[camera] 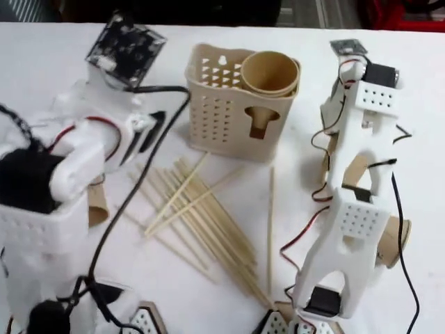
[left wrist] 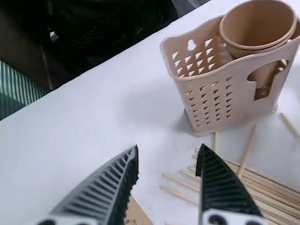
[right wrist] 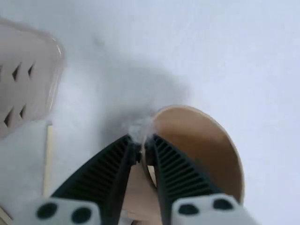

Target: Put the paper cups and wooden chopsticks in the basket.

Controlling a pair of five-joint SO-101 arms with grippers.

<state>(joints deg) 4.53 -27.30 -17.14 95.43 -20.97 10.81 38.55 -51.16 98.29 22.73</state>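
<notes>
High view: the basket point(camera: 229, 111) stands near the worktop's point(camera: 42, 62) far edge with nested cups point(camera: 270, 73) inside, and wooden chopsticks point(camera: 201, 216) lie heaped toward the near edge

Left wrist view: the left gripper point(left wrist: 168, 152) hangs over the worktop, jaws apart

Right wrist view: the right gripper point(right wrist: 142, 140) is clamped on the rim of a paper cup point(right wrist: 201, 145) lying on its side

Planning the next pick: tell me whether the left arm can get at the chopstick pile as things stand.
Probably yes. The left end effector hangs open above the table, with the wooden chopsticks lying loose right beside it and nothing between them; the basket stands farther off.
</notes>
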